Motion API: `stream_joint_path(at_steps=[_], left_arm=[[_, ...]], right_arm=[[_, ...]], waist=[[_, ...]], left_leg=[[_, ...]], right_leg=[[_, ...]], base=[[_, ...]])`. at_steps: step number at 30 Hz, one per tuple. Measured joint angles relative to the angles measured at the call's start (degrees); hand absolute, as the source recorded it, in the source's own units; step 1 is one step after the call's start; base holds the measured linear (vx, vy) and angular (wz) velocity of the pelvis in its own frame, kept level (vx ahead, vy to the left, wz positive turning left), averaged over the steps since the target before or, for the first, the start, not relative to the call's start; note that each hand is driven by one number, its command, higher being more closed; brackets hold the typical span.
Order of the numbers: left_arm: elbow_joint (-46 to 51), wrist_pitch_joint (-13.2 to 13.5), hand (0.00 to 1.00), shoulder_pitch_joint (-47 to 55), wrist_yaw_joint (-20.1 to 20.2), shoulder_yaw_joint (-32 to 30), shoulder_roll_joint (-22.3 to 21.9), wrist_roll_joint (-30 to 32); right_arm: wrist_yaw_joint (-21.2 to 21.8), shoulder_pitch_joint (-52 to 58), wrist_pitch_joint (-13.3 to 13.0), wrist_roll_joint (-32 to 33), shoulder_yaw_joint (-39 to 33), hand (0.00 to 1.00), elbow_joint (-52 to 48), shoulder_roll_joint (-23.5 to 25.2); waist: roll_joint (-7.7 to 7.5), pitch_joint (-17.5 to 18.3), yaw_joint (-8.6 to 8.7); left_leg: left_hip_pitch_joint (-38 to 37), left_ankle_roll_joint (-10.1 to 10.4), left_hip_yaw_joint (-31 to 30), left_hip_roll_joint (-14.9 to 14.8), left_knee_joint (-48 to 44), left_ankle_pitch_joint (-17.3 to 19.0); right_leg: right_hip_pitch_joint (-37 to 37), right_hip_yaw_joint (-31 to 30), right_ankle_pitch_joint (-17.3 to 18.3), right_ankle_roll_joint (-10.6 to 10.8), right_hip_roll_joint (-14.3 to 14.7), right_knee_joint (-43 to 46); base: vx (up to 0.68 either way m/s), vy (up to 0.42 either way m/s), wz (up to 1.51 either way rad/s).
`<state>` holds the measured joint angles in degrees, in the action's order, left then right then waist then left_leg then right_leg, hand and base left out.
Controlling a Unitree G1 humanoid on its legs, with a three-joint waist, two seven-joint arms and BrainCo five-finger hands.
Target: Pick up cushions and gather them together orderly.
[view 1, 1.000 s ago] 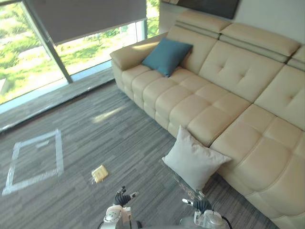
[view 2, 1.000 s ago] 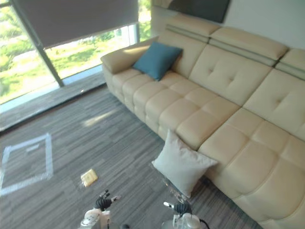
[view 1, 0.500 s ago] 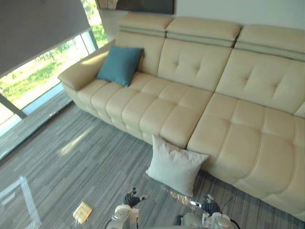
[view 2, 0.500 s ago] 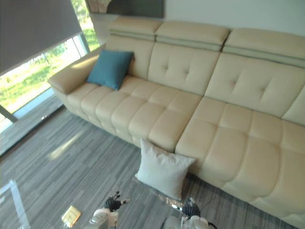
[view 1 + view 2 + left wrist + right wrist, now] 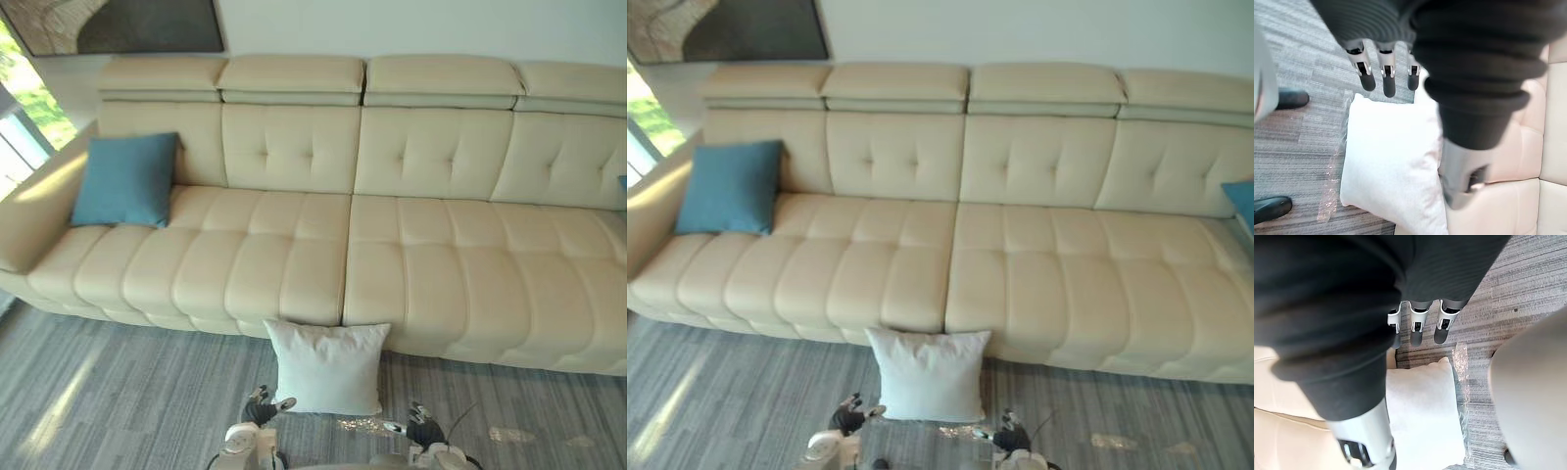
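Nothing is gathered yet. The left hand and right hand hang empty, fingers straight and spread. The white cushion leans against the sofa just ahead, between them. A blue cushion sits far beyond the left hand.

Bright, even daylight, entering from window at left. Sunlit patch on sofa armrest, pale streak on floor (same side). Soft shadow under sofa front edge. Small glints on clear plastic beside white cushion.
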<state>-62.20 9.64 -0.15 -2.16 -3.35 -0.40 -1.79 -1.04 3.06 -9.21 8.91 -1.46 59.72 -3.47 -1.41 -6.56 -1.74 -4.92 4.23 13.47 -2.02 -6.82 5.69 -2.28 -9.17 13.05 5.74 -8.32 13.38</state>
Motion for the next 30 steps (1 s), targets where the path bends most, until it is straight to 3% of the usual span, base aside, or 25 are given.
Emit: stream_joint_path(at_steps=[4,7,10,13,18,19,21,23,24,26,30], left_arm=[[-1.02,-0.02,0.0,0.01,0.07,0.15,-0.53,0.02],[-1.11,-0.03,0.0,-0.02,0.07,0.62,-1.07,0.01],[-1.1,-0.05,0.0,-0.24,0.0,1.04,-0.72,0.0],[-0.95,0.02,0.0,-0.55,-0.15,1.05,-0.27,-0.01],[-0.05,0.15,0.0,-0.36,-1.27,0.81,-0.16,-0.7],[1.29,0.18,0.0,-0.88,-2.25,-0.01,-0.04,-1.57],[2.22,0.25,0.0,-2.12,-3.39,-0.33,0.22,-3.21],[4.43,0.53,0.0,-5.94,-5.76,-2.38,0.85,-6.87],[4.75,0.59,0.0,-6.68,-6.05,-2.48,1.12,-7.17],[7.95,1.23,0.0,-11.28,-8.36,-4.64,2.36,-10.78],[11.82,1.85,0.0,-18.61,-10.18,-6.87,3.59,-13.78]], right_arm=[[0.29,-0.79,0.0,0.01,0.12,0.0,0.67,0.03],[0.29,-2.03,0.2,-0.02,0.17,0.0,2.38,-0.5],[0.14,-3.05,0.07,-0.03,0.73,0.0,1.96,-0.71],[-0.09,-2.89,0.08,-0.03,1.83,0.0,2.09,-1.04],[-1.48,-1.62,-0.01,0.14,1.71,0.0,1.75,-1.35],[-2.32,-1.94,-0.47,0.54,1.66,0.0,0.06,-1.01],[-2.73,-2.83,-1.22,1.29,1.62,0.0,-2.48,-1.05],[-4.44,-7.21,-2.66,3.64,-0.34,0.0,-6.33,-1.49],[-4.64,-8.05,-2.68,3.72,-0.76,0.0,-6.85,-1.49],[-6.37,-12.31,-3.67,7.27,-2.41,0.0,-10.88,-1.62],[-8.1,-18.77,-4.34,9.49,-3.13,0.0,-14.98,-1.94]], waist=[[1.52,1.17,-0.18],[2.01,0.78,-0.35],[1.51,-0.25,-0.23],[0.57,-0.71,-0.23],[0.34,-1.08,-0.21],[-0.34,-2.04,-0.36],[0.18,-3.69,-0.51],[0.65,-7.59,-0.95],[0.63,-8.5,-1.02],[0.6,-9.56,-1.05],[0.32,-12.81,-1.06]], left_leg=[[-1.78,-0.01,0.62,-0.05,1.81,0.02],[-4.19,0.01,2.31,-1.05,4.07,0.12],[-5.73,-0.02,3.4,-1.46,4.4,0.73],[-4.6,0.2,3.14,-0.86,4.08,0.98],[-2.07,-0.12,0.32,-0.33,2.96,0.51],[2.41,0.1,-0.66,-0.91,-1.35,1.69],[7.83,-0.01,-2.02,-1.89,-8.03,3.5],[21.2,-0.04,-3.36,-4.21,-21.35,6.59],[22.57,-0.05,-3.48,-4.41,-22.64,6.78],[35.87,0.32,-4.9,-6.38,-31.9,8.7],[45.48,0.62,-6.15,-8.4,-39.1,9.62]], right_leg=[[0.32,-1.61,-0.13,0.12,0.66,-0.48],[3.29,-2.05,-0.1,0.17,2.65,6.22],[6.87,2.6,-0.06,0.23,2.15,12.68],[5.87,5.89,0.07,-0.01,0.91,8.99],[4.86,9.78,-0.4,-0.48,-0.75,6.06],[7.43,10.66,-0.31,-0.65,-0.88,7.39],[10.58,11.73,0.12,-1.17,-0.85,10.14],[21.26,12.51,1.74,-2.16,-0.16,19.34],[22.58,12.51,1.92,-2.28,-0.13,20.62],[34.99,13.11,3.36,-3.67,0.53,28.73],[44.63,13.28,4.59,-4.21,1.1,35.79]], base=[[0.05,-0.02,-0.37],[-0.01,-0.049,-0.39],[-0.1,-0.04,-0.34],[-0.1,-0.002,-0.09],[-0.13,-0.001,0.31],[-0.12,-0.047,0.39],[-0.14,-0.069,0.41],[-0.2,-0.101,0.31],[-0.24,-0.091,0.13],[-0.3,-0.086,0.05],[-0.21,-0.07,-0.04]])
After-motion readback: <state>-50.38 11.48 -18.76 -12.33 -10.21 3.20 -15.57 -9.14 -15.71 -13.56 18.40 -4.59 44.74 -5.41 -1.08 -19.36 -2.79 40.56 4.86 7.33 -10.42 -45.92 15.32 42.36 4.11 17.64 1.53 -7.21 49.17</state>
